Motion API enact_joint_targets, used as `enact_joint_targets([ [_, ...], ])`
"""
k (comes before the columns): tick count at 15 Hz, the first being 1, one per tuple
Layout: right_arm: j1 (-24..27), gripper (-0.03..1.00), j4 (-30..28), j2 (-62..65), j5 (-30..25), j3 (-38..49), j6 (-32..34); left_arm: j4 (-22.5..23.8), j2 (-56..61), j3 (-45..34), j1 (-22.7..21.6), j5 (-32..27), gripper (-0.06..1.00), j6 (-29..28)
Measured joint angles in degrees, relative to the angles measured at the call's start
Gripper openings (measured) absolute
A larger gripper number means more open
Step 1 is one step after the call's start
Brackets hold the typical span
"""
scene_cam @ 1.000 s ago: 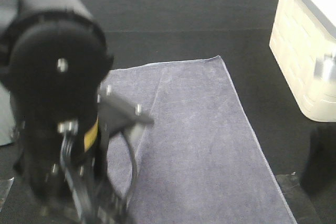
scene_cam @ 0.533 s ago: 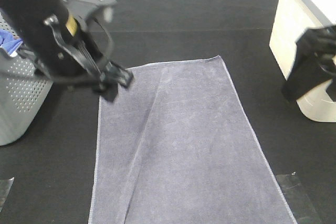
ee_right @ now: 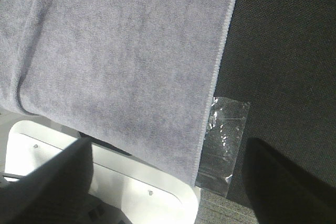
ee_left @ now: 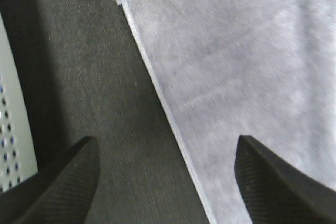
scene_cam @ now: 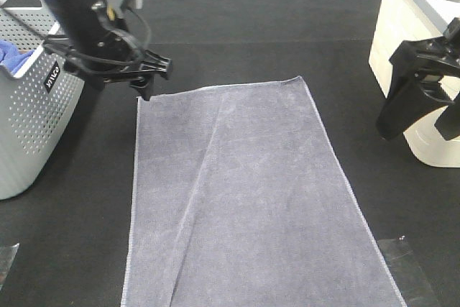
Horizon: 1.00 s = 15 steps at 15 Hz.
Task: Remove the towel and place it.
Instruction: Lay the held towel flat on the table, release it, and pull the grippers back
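Towel (scene_cam: 244, 192) flat on worktop (scene_cam: 251, 12), reaching near edge. Left end effector (ee_left: 167, 182) wide over its hem, probably to pinch; right end effector (scene_cam: 417, 131) wide, empty.

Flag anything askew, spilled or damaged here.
Nothing serious. The towel lies spread flat on the black table, with one long slanting crease running along it. Nothing looks spilled or torn.

Two black arms, grippers empty.
Left black two-finger gripper (scene_cam: 152, 78) points down, jaws parted; right black two-finger gripper (scene_cam: 419, 126) likewise spread wide.
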<state>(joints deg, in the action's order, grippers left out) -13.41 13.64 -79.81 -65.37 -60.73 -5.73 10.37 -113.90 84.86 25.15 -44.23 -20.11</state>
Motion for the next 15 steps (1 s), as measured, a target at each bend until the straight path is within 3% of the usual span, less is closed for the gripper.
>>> enact_joint_targets([
  [7, 0.0, 0.74, 0.2, 0.0, 0.0, 0.0, 0.0, -0.5, -12.2, 18.0, -0.3, -7.5, 0.69, 0.2],
  [9, 0.0, 0.74, 0.2, 0.0, 0.0, 0.0, 0.0, -4.4, -15.3, 22.3, -3.1, -10.4, 0.69, 0.0],
  [11, 0.0, 0.74, 0.2, 0.0, 0.0, 0.0, 0.0, -7.6, -17.4, 24.5, -6.2, -11.9, 0.69, 0.0],
  [15, 0.0, 0.74, 0.2, 0.0, 0.0, 0.0, 0.0, -7.8, -19.7, 26.2, -7.3, -12.3, 0.69, -0.1],
])
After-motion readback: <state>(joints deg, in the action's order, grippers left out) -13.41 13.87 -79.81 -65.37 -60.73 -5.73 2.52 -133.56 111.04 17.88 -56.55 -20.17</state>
